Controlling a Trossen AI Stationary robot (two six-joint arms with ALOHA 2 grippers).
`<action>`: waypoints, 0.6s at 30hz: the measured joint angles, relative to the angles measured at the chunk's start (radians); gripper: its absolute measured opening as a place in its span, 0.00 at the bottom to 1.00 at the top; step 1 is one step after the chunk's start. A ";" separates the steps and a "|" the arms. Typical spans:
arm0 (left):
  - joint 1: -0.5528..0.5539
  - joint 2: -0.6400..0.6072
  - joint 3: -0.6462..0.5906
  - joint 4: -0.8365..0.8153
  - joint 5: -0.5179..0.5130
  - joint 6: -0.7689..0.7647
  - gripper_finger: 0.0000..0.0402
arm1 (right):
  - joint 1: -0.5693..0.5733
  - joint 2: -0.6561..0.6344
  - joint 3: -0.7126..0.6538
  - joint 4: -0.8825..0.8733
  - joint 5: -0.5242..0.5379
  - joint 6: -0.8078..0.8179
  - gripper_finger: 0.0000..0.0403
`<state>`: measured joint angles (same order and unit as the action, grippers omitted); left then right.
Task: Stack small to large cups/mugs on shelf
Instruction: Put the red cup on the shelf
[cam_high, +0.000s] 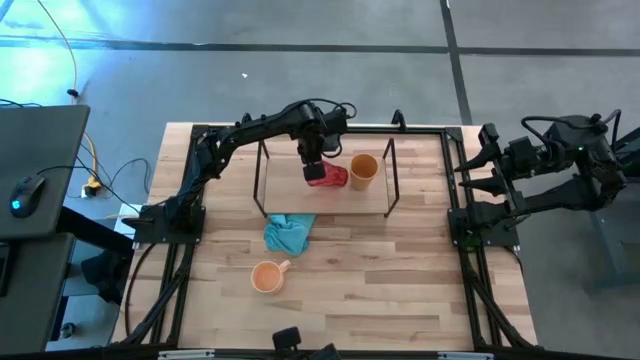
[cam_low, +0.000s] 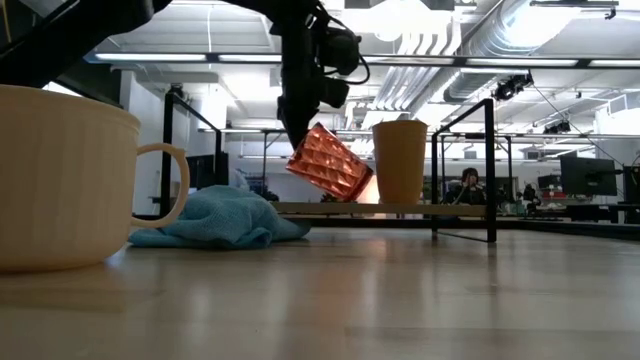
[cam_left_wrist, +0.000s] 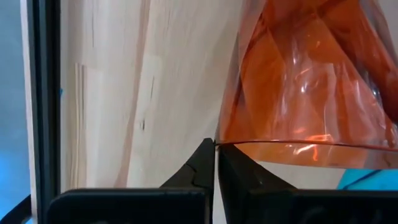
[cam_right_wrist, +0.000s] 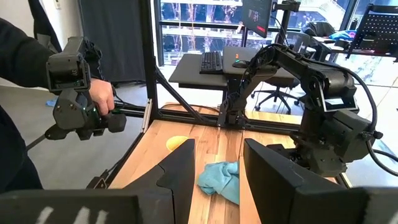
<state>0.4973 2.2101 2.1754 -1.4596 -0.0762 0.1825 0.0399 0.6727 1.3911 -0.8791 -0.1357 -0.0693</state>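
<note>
While the left gripper (cam_high: 314, 166) is pinching the rim of the red cup (cam_high: 326, 175) over the shelf (cam_high: 290, 200), the high view is showing the tumbler (cam_high: 363, 171) just beside it and the mug (cam_high: 267, 276) lying well apart on the tabletop, past the cloth (cam_high: 288, 233).

Low view: red cup (cam_low: 330, 163) is hanging tilted; a swing risks toppling the tumbler (cam_low: 400, 160).

Left wrist view: fingers (cam_left_wrist: 205, 165) are closing on a thin rim, so slipping is likely.

Right wrist view: right gripper (cam_right_wrist: 217, 168) is waiting, spread apart.

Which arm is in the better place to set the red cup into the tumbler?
Left. Its pincer grips the tilted red cup over the shelf, beside the tumbler. The right arm waits off the table.
</note>
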 joint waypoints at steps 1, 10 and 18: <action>0.000 0.000 0.000 -0.007 0.000 0.002 0.00 | 0.000 0.000 0.000 0.000 0.000 0.001 0.32; 0.000 -0.002 0.000 -0.072 0.008 0.004 0.00 | 0.000 0.000 0.000 0.000 0.000 0.001 0.32; 0.000 -0.003 0.058 -0.114 0.008 0.006 0.00 | 0.000 0.000 0.000 -0.002 0.000 0.017 0.32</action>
<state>0.4973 2.2074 2.2330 -1.5734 -0.0681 0.1883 0.0399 0.6727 1.3911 -0.8814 -0.1361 -0.0525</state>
